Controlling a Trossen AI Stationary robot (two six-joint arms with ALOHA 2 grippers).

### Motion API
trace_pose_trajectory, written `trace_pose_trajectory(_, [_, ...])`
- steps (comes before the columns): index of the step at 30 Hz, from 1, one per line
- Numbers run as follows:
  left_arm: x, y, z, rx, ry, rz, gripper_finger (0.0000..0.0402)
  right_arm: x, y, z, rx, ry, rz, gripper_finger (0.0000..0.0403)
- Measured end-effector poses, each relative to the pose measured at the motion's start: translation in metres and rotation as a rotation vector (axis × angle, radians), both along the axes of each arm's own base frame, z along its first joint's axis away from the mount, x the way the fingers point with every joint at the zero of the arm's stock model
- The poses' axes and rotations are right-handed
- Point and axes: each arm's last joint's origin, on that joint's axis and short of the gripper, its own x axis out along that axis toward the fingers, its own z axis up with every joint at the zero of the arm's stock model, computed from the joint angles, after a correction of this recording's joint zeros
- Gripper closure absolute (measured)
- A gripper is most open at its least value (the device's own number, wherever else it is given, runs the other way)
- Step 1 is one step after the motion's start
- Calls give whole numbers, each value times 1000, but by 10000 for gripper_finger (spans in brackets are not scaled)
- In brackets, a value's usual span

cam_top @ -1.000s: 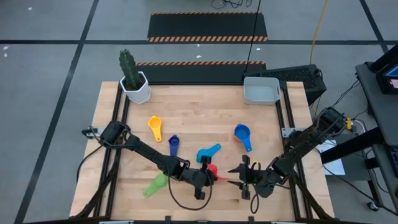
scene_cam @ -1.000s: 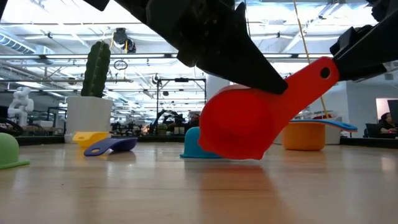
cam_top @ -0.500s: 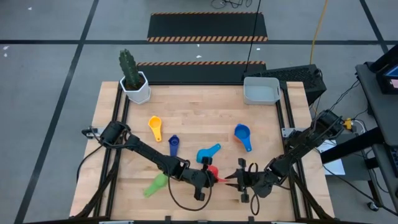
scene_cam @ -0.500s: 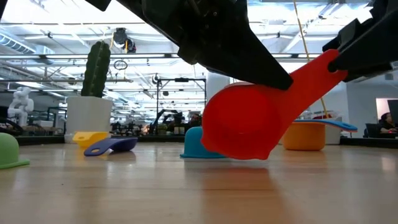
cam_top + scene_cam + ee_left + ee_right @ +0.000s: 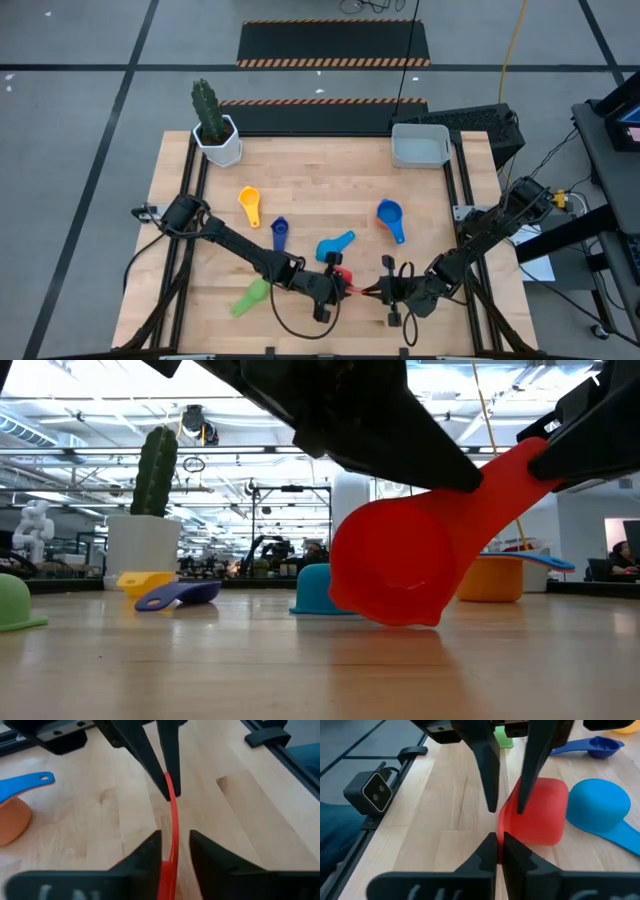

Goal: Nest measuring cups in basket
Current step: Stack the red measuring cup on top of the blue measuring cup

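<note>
The red measuring cup point(image 5: 343, 278) hangs near the table's front edge, between my two grippers. My right gripper point(image 5: 374, 291) comes from the right and is shut on its handle. My left gripper point(image 5: 175, 851) is open, with one finger on each side of the handle near the bowl; whether they touch it I cannot tell. Yellow point(image 5: 249, 204), dark blue point(image 5: 279, 233), light blue point(image 5: 335, 245) and green point(image 5: 250, 297) cups lie on the table. A blue cup sits on an orange one point(image 5: 391, 218). The grey basket point(image 5: 420, 146) stands at the far right. My right gripper pinches the free end of the red cup's handle point(image 5: 170, 795) between its two fingers, one on each flat face. The fingers come from the table's right, slanting a little downward, in line with the handle. The bowl point(image 5: 400, 565) hangs lower than the handle, just over the table.
A white pot with a cactus point(image 5: 217, 140) stands at the far left corner. Black rails run along the table's left and right edges. Bare wood lies between the cups and the basket.
My right gripper has shut on the end of the red cup's handle. The cup has tipped more steeply, its bowl sinking a little toward the table and its handle end rising.
</note>
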Motion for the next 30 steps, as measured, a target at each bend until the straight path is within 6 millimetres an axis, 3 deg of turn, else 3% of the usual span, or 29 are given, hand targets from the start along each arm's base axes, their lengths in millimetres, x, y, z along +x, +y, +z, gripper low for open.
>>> trace_pose_trajectory(3, [-4,3,8,34,0,72,251,0,0,0,6,-1,-6,400])
trace_pose_trajectory(7, [-16,13,38,75,-16,206,227,-1,-1,3,19,-8,-13,401])
trace_pose_trajectory(13, [-39,35,100,168,-101,266,228,-4,-8,23,50,-83,-116,402])
trace_pose_trajectory(17, [-52,63,132,217,-128,322,247,-12,-15,40,30,-168,-249,402])
trace_pose_trajectory(23, [-58,97,144,251,-81,385,281,-26,-23,65,-39,-352,-520,402])
trace_pose_trajectory(30, [-54,110,142,219,-60,358,309,-31,-26,65,-175,-456,-768,402])
